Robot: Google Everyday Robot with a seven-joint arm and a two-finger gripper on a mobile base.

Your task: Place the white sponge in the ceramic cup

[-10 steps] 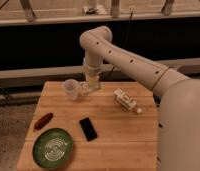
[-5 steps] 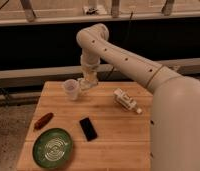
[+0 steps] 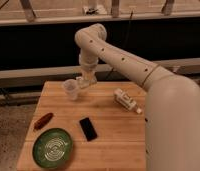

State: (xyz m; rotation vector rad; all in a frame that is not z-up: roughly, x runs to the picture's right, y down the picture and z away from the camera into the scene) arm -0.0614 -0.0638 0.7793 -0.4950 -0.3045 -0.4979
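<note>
Item 1. Gripper [image 3: 86,80]: at the end of the arm [image 3: 118,55], which reaches in from the right and bends down over the far left part of the bench [image 3: 113,137]. It hangs just right of the cup's rim and slightly above it. We read it as clamped on the sponge, though the view is soft here and the grip is a judgement.

Item 2. Sponge [image 3: 82,84]: small pale block at the tip of the gripper, off the bench, just beside the cup and not yet in it. We judge it light, soft and springy. It should squash under pressure and rebound on release, so a light hold across its short sides near the middle suits it best. It looks about as wide as the cup's mouth, so it may catch on the rim unless it goes in end first.

Item 3. Cup [image 3: 70,90]: pale, upright, wide at the rim and narrower at the base, near the far left edge. We judge it hard, breakable and easy to tip with a sideways nudge.

Item 4. Others, all well apart from the cup: white bottle [image 3: 126,99] lying at the right; black phone [image 3: 88,128] at mid bench; green plate [image 3: 35,148] at the near left; small reddish-brown object [image 3: 43,120] beside the plate.
</note>
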